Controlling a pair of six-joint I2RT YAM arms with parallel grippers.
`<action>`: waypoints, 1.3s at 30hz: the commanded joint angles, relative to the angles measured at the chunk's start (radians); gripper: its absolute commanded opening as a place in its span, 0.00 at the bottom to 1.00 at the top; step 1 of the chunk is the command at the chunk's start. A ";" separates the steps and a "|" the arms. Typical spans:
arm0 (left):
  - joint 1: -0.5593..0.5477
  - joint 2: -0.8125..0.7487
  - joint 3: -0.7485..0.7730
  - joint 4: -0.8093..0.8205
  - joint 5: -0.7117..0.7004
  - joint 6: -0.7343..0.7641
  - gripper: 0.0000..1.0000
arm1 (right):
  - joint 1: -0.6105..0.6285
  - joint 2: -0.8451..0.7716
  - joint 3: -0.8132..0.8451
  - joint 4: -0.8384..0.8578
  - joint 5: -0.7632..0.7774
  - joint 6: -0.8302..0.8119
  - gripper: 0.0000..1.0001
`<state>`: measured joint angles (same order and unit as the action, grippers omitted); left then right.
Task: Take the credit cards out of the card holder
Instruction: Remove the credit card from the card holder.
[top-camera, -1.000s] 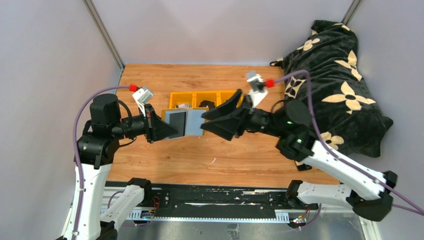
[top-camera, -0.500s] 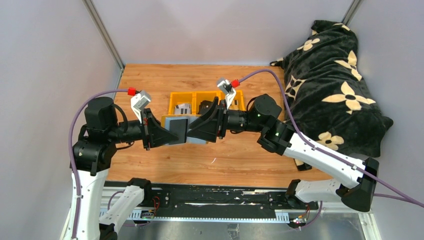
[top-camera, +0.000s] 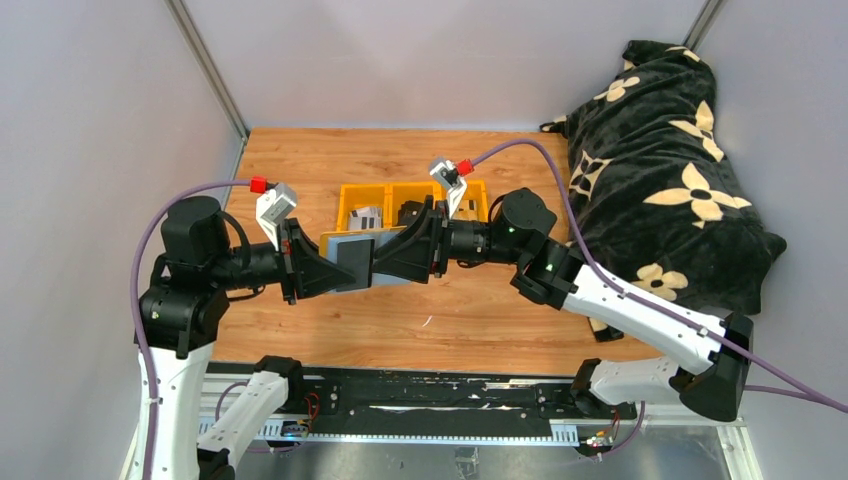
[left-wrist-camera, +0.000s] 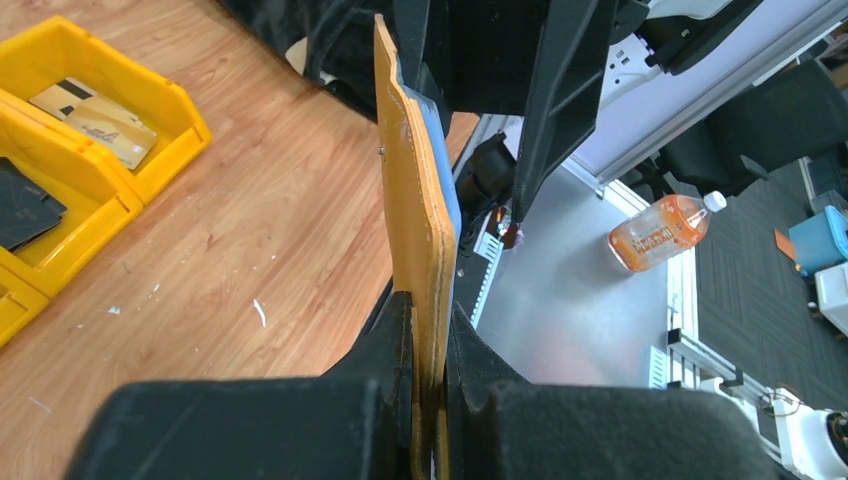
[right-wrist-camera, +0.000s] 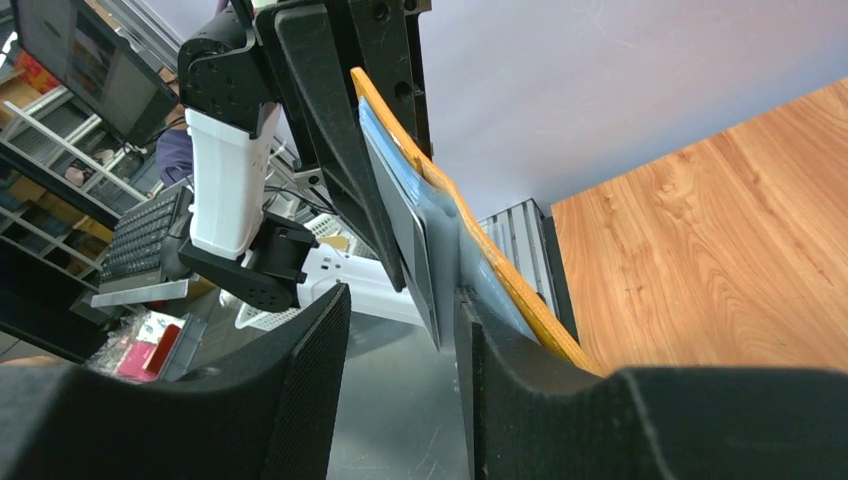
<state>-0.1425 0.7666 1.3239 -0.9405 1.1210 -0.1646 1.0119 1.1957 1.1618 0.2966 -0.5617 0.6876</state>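
Lying in yellow bin (left-wrist-camera: 165, 150), tan card (left-wrist-camera: 92, 110)

I read this as robotics lab test cell, not home. Wooden tabletop (top-camera: 480, 320) boxed in by plain grey panels (top-camera: 100, 120) on aluminium posts (top-camera: 205, 65); black mounting rail (top-camera: 450, 385) along near edge. Yellow parts bins (top-camera: 345, 200) at back. My left wrist camera looks past table: grey carpet tiles (left-wrist-camera: 760, 270), dark office chair (left-wrist-camera: 745, 140), orange drink bottle (left-wrist-camera: 660, 228) lying on metal surface. My right wrist camera catches keyboard (right-wrist-camera: 145, 235), monitor (right-wrist-camera: 85, 60), cluttered shelving (right-wrist-camera: 35, 165) beyond cell.
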 joint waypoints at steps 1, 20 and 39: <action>-0.002 -0.011 -0.004 -0.003 0.056 -0.007 0.00 | -0.012 0.049 -0.002 0.107 -0.036 0.049 0.43; -0.002 0.003 -0.020 -0.003 0.141 0.009 0.37 | -0.027 0.102 -0.091 0.375 -0.080 0.210 0.00; 0.000 0.017 0.039 -0.006 0.286 -0.053 0.28 | -0.050 0.024 -0.201 0.485 -0.094 0.263 0.00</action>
<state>-0.1371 0.7837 1.3231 -0.9367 1.2911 -0.1715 0.9806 1.2495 0.9863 0.7521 -0.6552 0.9524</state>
